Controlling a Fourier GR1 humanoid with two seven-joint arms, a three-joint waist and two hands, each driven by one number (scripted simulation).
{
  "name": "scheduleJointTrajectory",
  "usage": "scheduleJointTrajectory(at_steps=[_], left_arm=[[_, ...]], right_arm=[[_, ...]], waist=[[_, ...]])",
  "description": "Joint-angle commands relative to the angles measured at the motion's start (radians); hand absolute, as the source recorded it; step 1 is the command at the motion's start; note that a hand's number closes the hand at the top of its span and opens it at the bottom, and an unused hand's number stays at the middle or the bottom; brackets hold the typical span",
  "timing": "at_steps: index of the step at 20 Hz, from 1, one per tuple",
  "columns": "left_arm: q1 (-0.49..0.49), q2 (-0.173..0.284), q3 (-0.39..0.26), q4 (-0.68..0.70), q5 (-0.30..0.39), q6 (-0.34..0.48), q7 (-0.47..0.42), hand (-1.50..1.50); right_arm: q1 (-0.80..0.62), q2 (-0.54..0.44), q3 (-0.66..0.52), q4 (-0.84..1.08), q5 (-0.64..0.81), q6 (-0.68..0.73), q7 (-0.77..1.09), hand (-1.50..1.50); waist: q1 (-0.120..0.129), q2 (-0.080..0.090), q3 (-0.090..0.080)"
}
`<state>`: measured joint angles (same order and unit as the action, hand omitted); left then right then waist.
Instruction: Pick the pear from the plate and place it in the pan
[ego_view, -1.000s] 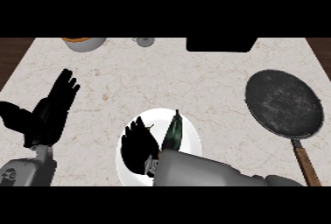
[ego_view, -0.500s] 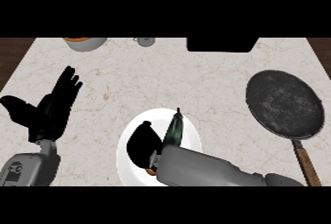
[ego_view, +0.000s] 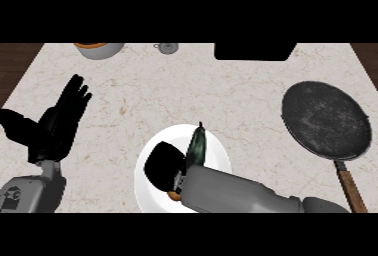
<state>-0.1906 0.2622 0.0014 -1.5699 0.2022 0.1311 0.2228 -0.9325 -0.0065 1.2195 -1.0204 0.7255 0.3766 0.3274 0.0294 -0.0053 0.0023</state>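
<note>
A dark green vegetable (ego_view: 198, 148) with a thin stem lies on the white plate (ego_view: 151, 197) at the counter's near middle. My right hand (ego_view: 165, 165) hangs over the plate, coming in from the lower right, and its right side is against the vegetable. Whether it grips the pear is hidden. A small orange patch (ego_view: 175, 195) shows under the wrist. The black round pan (ego_view: 325, 122) sits at the right, apart from the plate, its brown handle (ego_view: 352, 191) pointing toward me. At the left edge my left hand (ego_view: 59, 125) rests open with its fingers up.
At the back stand a white bowl (ego_view: 100, 49) with orange contents, a small grey object (ego_view: 168, 48) and a black block (ego_view: 255, 51). Bare marble counter (ego_view: 221, 95) lies between the plate and the pan. Dark wood borders the counter's far left.
My right hand has edged slightly right, closer against the green vegetable, and more of the plate shows. The left hand has risen a little. The pear stays on the plate.
</note>
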Motion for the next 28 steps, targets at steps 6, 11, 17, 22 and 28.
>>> scheduleJointTrajectory(at_steps=[6,11,17,22,28], left_arm=[[0.063,-0.015,0.023,-0.007,0.000,-0.015,-0.037,0.00],[0.058,-0.004,0.055,-0.012,-0.003,0.027,-0.008,0.00],[0.084,-0.010,0.037,-0.030,-0.025,0.030,-0.010,0.00],[0.039,0.001,0.057,-0.001,-0.004,0.015,0.012,0.00],[0.079,-0.004,0.061,-0.023,0.019,-0.035,-0.027,0.00]], right_arm=[[0.056,0.006,-0.095,-0.006,-0.022,-0.126,0.076,1.50],[0.187,-0.098,-0.402,0.053,-0.109,-0.309,0.319,1.50],[0.161,-0.201,-0.384,-0.257,0.102,-0.406,0.581,1.50],[0.089,-0.274,-0.435,-0.539,0.188,-0.278,0.753,1.50],[0.173,-0.370,-0.567,-0.820,0.167,-0.100,0.816,1.50]], waist=[[-0.008,0.005,-0.002],[-0.110,-0.011,0.001],[-0.090,-0.021,-0.002],[-0.079,-0.014,-0.003],[-0.048,-0.002,-0.003]])
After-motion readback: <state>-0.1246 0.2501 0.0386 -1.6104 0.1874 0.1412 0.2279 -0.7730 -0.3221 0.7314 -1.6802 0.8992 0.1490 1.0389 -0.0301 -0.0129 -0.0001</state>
